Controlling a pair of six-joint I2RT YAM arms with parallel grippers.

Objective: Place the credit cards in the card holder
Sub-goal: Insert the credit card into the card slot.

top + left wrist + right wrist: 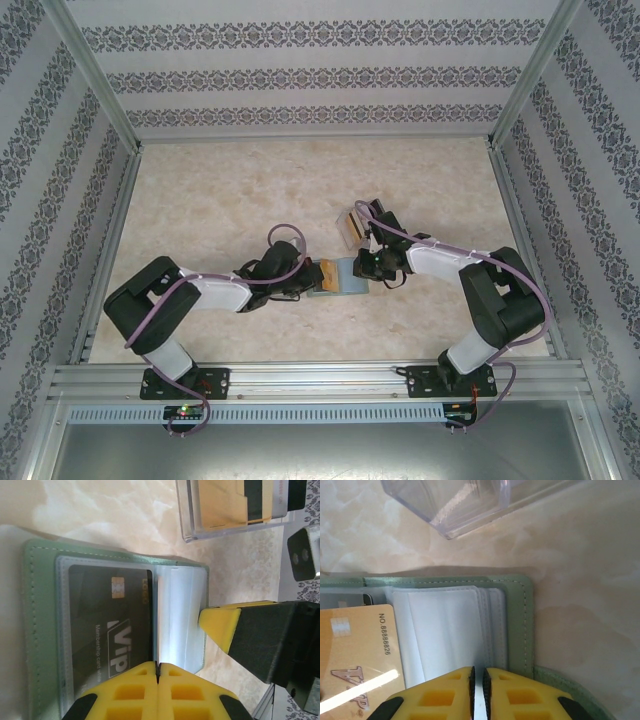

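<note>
The grey-green card holder (347, 279) lies open between both grippers, its green cover (37, 630) (520, 625) spread flat. A black VIP credit card (110, 625) sits inside a clear sleeve. My left gripper (314, 277) (158, 666) is shut on an orange credit card (326, 272) (355, 655), which shows edge-on as a thin line in the left wrist view. My right gripper (372, 268) (479, 672) is slightly open at a clear sleeve (450, 630) of the holder. One of its fingertips (220, 622) shows at the sleeve's edge.
A clear plastic box (352, 228) (235, 505) (455, 500) stands just behind the holder, with more orange and black cards (220, 502) upright in it. Patterned walls enclose the marbled table (220, 190), which has free room to the left and right.
</note>
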